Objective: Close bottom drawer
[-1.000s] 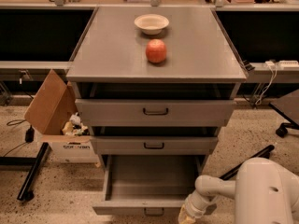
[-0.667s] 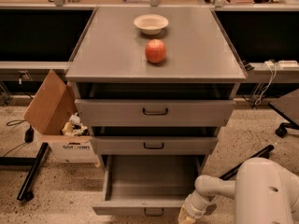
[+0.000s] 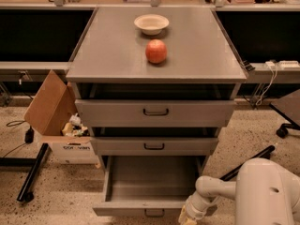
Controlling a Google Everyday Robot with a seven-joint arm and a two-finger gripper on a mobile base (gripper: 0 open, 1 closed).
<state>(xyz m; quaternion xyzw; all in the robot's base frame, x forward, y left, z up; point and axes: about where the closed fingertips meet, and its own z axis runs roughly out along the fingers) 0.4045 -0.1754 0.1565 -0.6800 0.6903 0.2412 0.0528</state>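
Grey bottom drawer (image 3: 150, 179) stands open; gripper (image 3: 187, 217) at its front corner, cropped, state unclear.

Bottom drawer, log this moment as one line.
bottom drawer: open | gripper: by its front right corner | apple, bowl: on cabinet top

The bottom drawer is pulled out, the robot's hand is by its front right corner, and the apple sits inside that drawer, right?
Not quite. The camera view shows the apple on the cabinet top. The bottom drawer is pulled out, with the hand by its front right corner.
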